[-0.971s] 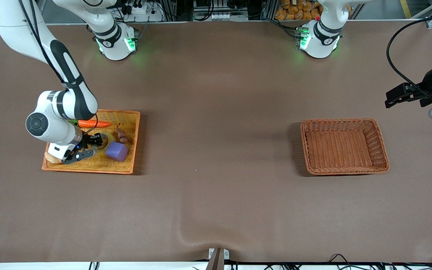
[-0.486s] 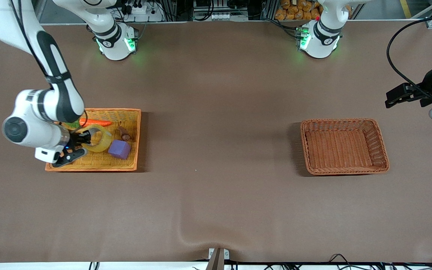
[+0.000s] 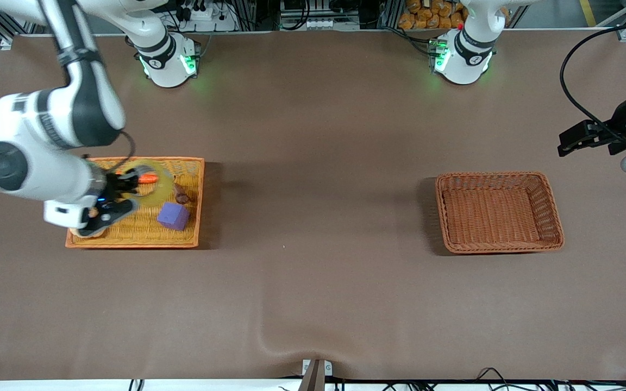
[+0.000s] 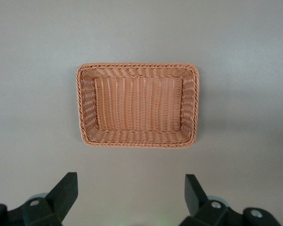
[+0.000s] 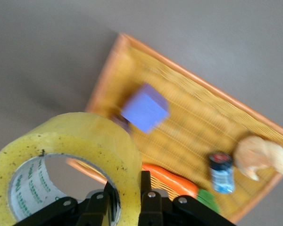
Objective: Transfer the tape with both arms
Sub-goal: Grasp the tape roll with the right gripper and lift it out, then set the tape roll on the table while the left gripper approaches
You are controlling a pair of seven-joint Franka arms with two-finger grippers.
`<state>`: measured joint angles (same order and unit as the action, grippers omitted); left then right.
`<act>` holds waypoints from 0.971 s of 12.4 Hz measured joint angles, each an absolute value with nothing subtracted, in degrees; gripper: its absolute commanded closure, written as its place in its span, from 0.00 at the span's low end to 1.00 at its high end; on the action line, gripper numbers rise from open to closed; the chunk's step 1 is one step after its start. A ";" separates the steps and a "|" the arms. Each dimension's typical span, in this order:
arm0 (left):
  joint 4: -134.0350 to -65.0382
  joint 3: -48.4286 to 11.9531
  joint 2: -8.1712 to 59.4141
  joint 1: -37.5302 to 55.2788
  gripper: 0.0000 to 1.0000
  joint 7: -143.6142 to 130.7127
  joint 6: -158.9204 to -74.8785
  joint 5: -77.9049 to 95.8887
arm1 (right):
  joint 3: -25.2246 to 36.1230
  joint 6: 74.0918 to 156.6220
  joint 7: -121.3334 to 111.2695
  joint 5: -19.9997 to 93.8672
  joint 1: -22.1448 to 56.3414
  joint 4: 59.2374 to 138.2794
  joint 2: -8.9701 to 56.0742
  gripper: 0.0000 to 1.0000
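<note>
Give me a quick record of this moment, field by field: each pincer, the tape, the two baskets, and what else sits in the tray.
right pincer: shut on the tape's wall, raised over the orange tray
tape: yellow roll, lifted off the tray
left pincer: open, holding nothing, waiting up above the brown basket
orange tray: toward the right arm's end
tray contents: purple cube, carrot, small can, pale bread-like piece
brown basket: nothing in it, toward the left arm's end

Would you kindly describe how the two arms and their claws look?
Both arms are glossy white with black joint bands and round grey joint caps; green lights glow at their bases. The right arm carries a thin black cable, and its right claw is black. The left claw has black angular fingers with small silver screws.
</note>
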<state>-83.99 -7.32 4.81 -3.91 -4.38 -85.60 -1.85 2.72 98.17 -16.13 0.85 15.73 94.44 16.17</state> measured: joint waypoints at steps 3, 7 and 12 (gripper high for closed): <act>-83.99 -7.32 4.82 -3.89 0.00 -4.38 -85.60 -1.86 | 2.43 101.49 4.22 8.72 27.98 89.55 20.44 1.00; -84.01 -7.25 5.52 -3.95 0.00 -4.38 -85.60 -2.16 | 2.41 114.85 22.34 10.63 38.44 79.76 35.86 1.00; -83.99 -7.11 6.12 -4.28 0.00 -4.38 -85.60 -2.34 | 2.46 130.08 31.55 10.83 43.85 76.54 48.85 0.88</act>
